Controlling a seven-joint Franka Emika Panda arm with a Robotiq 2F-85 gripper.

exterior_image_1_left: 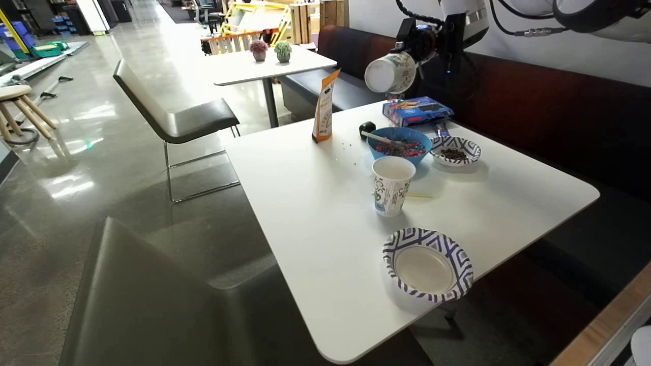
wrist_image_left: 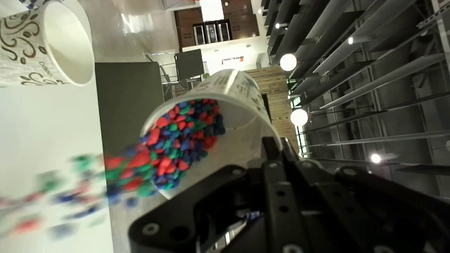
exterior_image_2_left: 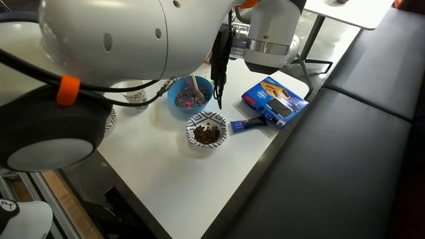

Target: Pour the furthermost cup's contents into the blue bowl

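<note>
One hand [wrist_image_left: 280, 147] holds the cup [exterior_image_1_left: 390, 73] tipped above the table [exterior_image_1_left: 315, 203], bits [wrist_image_left: 168, 163] spilling.

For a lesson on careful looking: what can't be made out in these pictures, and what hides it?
Falling pieces, wrist view: blurred; landing spot past the left edge.
Held cup: hidden by the arm in an exterior view.
Standing cup: partly behind cables, same view.
Pouch: print too small in an exterior view.

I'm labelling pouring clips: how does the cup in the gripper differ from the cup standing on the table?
The held cup is tipped in the gripper; the standing cup is upright on the table. Coloured bits spill from the held cup; the standing cup's visible inside shows none. Both are white with printed sides.
</note>
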